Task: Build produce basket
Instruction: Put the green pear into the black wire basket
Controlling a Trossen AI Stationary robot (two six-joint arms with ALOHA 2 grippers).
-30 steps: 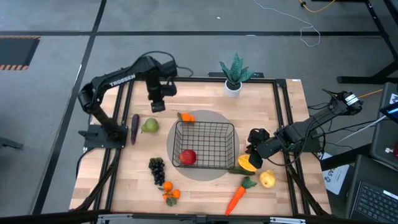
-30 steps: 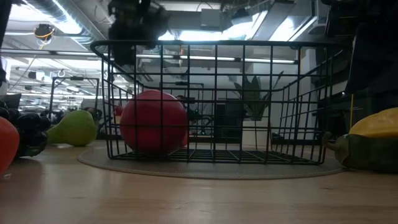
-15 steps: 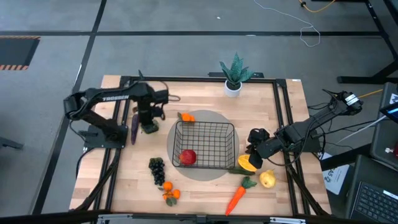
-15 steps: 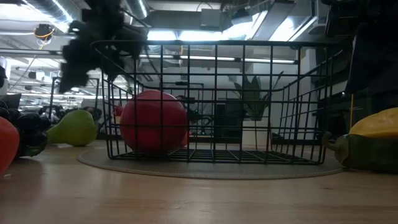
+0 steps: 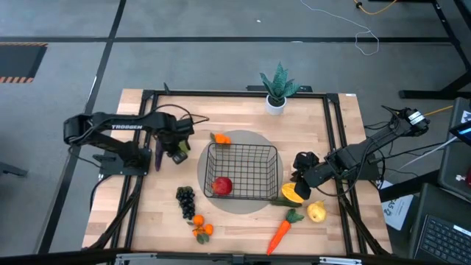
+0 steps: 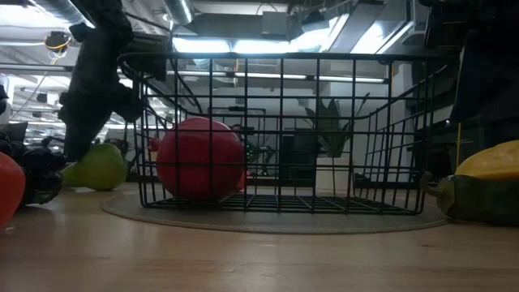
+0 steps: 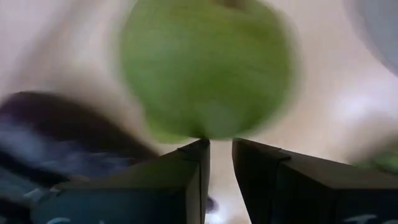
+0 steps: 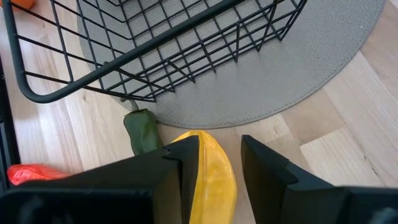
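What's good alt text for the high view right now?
Overhead view of a wooden table: a black wire basket on a grey round mat holds a red apple. The left gripper is down over the green pear left of the basket, and the right gripper sits at the yellow squash to the basket's right. Grapes, oranges, a carrot and a yellow pear lie along the near edge.

black wire basket (image 5: 243, 170), red apple (image 5: 222, 185), green pear (image 7: 205, 68), yellow squash (image 8: 211, 177), grey mat (image 8: 298, 68)

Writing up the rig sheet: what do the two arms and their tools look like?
Both arms are dark and multi-jointed. The left arm carries white lettering along its link; the right arm trails cables near its base. The left tool and right tool each end in two flat, blocky dark fingers.
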